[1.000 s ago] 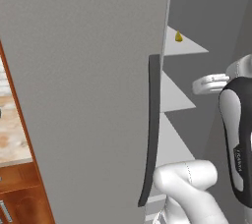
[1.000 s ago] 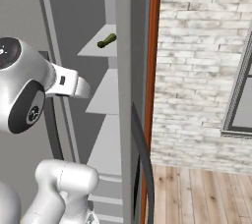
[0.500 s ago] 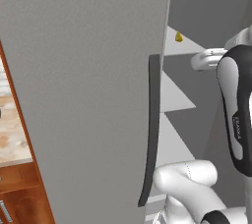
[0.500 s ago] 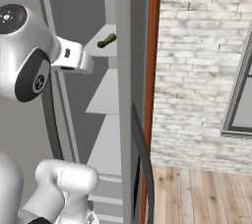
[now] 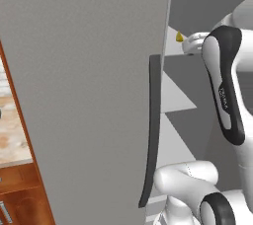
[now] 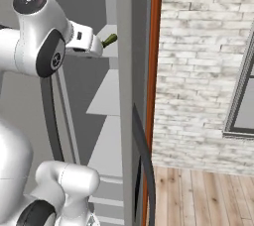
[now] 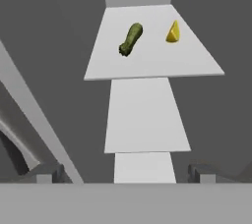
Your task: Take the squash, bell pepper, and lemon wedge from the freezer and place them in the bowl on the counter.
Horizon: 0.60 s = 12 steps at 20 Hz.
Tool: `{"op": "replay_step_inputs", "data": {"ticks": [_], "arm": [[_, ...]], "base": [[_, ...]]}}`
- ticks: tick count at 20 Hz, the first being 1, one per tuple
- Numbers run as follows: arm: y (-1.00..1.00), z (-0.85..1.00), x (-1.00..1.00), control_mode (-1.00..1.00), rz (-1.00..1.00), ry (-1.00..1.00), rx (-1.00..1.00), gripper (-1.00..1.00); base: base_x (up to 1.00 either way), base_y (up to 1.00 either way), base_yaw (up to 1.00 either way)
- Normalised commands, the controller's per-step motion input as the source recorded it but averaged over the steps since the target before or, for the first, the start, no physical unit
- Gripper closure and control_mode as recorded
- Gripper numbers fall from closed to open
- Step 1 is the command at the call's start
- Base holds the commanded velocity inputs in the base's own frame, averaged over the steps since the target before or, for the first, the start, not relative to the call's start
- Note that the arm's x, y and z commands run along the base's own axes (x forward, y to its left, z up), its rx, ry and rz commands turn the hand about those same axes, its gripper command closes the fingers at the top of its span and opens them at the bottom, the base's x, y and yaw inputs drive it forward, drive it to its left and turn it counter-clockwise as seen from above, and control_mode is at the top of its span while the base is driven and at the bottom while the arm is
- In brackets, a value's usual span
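One big grey freezer (image 5: 89, 86) stands with its door swung wide, and the dark curved handle (image 5: 150, 135) runs down the door's edge. Beside it on the left sits a bit of the tan counter (image 5: 12, 140) over brown cabinets. In the right base view there is a white brick wall (image 6: 203, 71) past the freezer's side.

The white arm (image 5: 225, 86) has gone up since a second ago. Then its hand end was down by the middle shelves; now it is level with the top shelf, close to the food. In the right base view the round white joint sits higher too, and the hand end covers just the near tip of the squash (image 6: 109, 39).

The arm bends up from the base and reaches forward into the freezer, and the hand looks along the stack of shelves. The gripper (image 7: 125, 174) is spread wide and holds nothing. Its two dark finger tips (image 7: 47, 173) poke up at the bottom of the hand view, far apart.

The top shelf (image 7: 152, 66) is pale and flat. The squash (image 7: 130, 40) lies on it, a little tilted, and the lemon wedge (image 7: 173, 32) sits near it to the right, not touching. There is bare shelf in front of both. Two more shelves below look bare. Dark walls close in on both sides, and the door edge slants by on the left of the hand view. In the left base view the lemon wedge (image 5: 179, 37) peeks out by the hand end.
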Motion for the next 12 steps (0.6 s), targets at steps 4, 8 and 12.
{"op": "replay_step_inputs", "data": {"ticks": [4,8,12], "arm": [[0.0,0.0,0.52,-1.0,0.0,0.0,0.0,-1.0],[0.0,-0.04,0.51,-1.0,0.0,0.0,0.01,-1.0],[0.0,-0.04,0.49,-1.0,0.01,0.01,0.0,-1.0]], "base": [[0.0,0.0,0.0],[0.0,0.0,0.0],[0.0,0.0,0.0]]}}
